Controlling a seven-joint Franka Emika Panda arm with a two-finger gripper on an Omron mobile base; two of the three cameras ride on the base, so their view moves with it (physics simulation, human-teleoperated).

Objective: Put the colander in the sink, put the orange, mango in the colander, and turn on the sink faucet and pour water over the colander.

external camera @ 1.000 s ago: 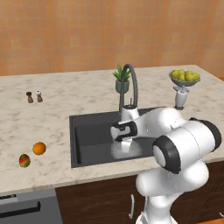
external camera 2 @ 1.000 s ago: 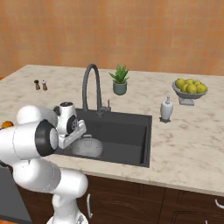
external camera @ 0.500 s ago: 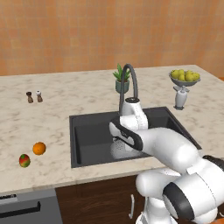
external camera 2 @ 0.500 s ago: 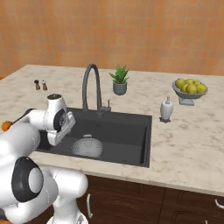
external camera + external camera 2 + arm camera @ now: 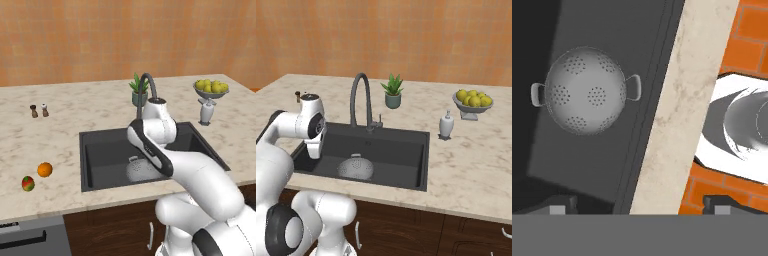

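With the colander (image 5: pixel 586 91) seated open side up in the sink (image 5: pixel 100 150), the jaws stand apart, empty, ready for the orange (image 5: pixel 45 169).

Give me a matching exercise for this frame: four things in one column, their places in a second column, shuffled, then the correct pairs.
Things:
1. colander
2. orange
3. potted plant
4. soap dispenser

Places:
A. on the counter behind the sink faucet
B. inside the sink
C. on the counter next to the mango
D. on the counter near the fruit bowl

Pairs: 1-B, 2-C, 3-A, 4-D
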